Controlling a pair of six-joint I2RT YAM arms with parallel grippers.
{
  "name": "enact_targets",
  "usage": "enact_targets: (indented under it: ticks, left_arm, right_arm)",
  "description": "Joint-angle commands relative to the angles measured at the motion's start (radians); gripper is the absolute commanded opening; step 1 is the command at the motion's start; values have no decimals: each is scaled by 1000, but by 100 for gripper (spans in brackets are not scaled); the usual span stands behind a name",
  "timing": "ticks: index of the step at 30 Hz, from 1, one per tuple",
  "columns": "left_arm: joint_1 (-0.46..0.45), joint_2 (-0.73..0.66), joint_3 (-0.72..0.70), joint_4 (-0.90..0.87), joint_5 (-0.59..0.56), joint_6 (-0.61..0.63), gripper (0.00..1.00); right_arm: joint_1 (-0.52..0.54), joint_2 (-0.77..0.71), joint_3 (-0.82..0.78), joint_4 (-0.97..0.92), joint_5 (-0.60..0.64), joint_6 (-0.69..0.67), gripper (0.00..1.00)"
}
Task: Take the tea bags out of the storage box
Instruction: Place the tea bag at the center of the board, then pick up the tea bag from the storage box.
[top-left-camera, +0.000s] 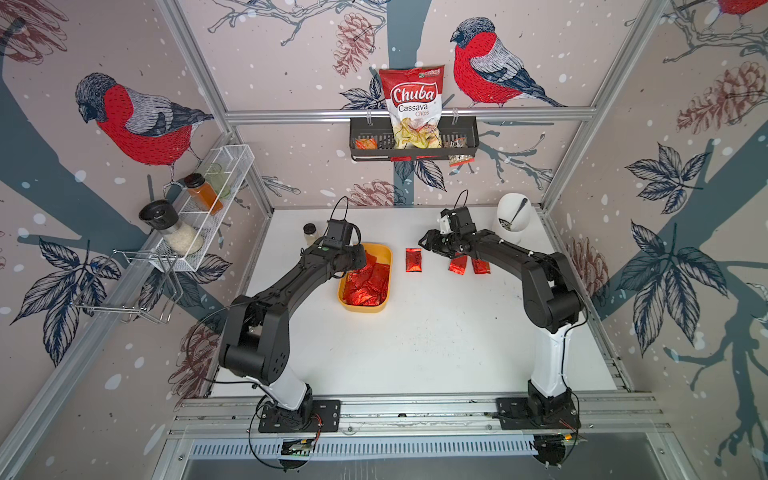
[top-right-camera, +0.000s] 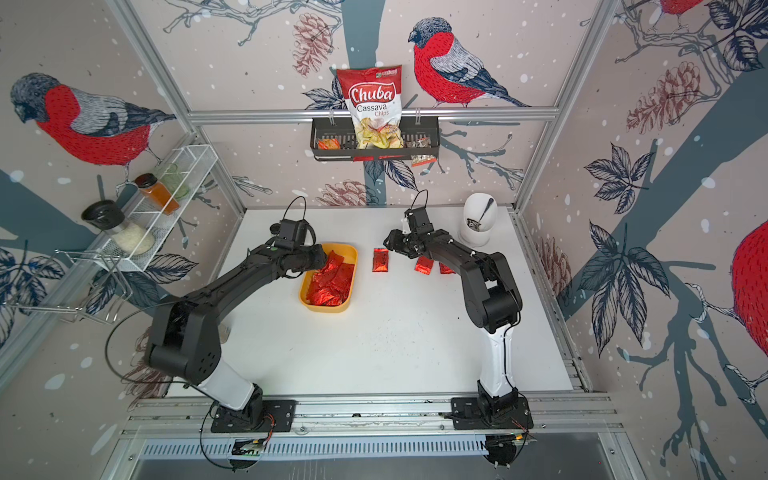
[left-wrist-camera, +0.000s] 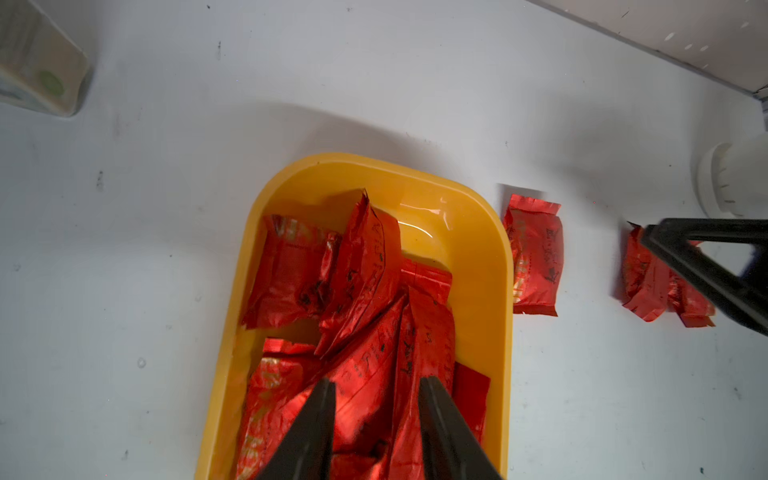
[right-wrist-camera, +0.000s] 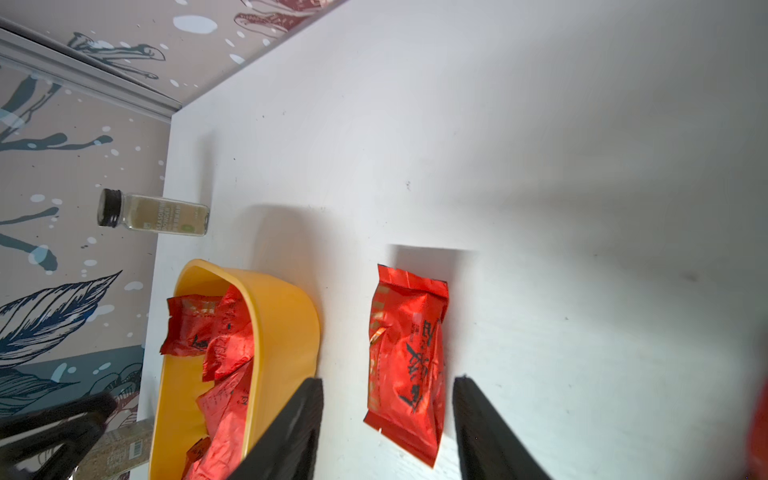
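Crinkled red foil tea bags (top-left-camera: 368, 286) lie heaped in the yellow-orange storage box (top-left-camera: 365, 308); three more are out on the white table (top-left-camera: 415, 340).

The box is smooth glossy plastic, rectangular with rounded corners, and its long axis runs from the table's front to its back. The single tea bag (right-wrist-camera: 407, 361) just beside it lies flat and parallel. The left gripper (left-wrist-camera: 378, 380) is low over the heap, jaws partly apart with foil between them; I cannot tell if it pinches. The right gripper (right-wrist-camera: 387, 379) has its jaws wide, above and to the right of the single tea bag, holding nothing. Black print on the foil is clear only in the wrist views. A top view shows two more tea bags (top-left-camera: 458, 264) half under the right arm.
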Motion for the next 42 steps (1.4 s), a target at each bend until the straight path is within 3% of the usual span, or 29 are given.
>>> enact_targets:
  ticks: [1,9,16,20,28,32,34,42]
  left_arm:
    - [-15,75,78,-76,-55,81,36]
    - [-59,239,204,-132,-160,134,30]
    - [-71,242,201,-127,-250,137,32]
    - [-72,263,219,-136,-239,147,33]
    - [-72,307,239,-154,-209,149,25]
    - [-72,304,240,-156,-213,150,11]
    - [-72,295,239,-159,-216,148,0]
    - [-72,192,263,-211,-240,135,0]
  right_arm:
    - [10,-80,-40,-13,44,-33,56]
    - [36,-276,-200,-13,63,-51,57]
    - [44,-380,-312,3,59,-41,57]
    - [46,-391,-324,5,57,-37,57]
    - [50,-401,-318,2,58,-34,57]
    - [52,-411,-316,-2,62,-33,57]
    - [53,-420,-319,-3,66,-31,57]
    - [53,-482,-327,-28,83,-38,57]
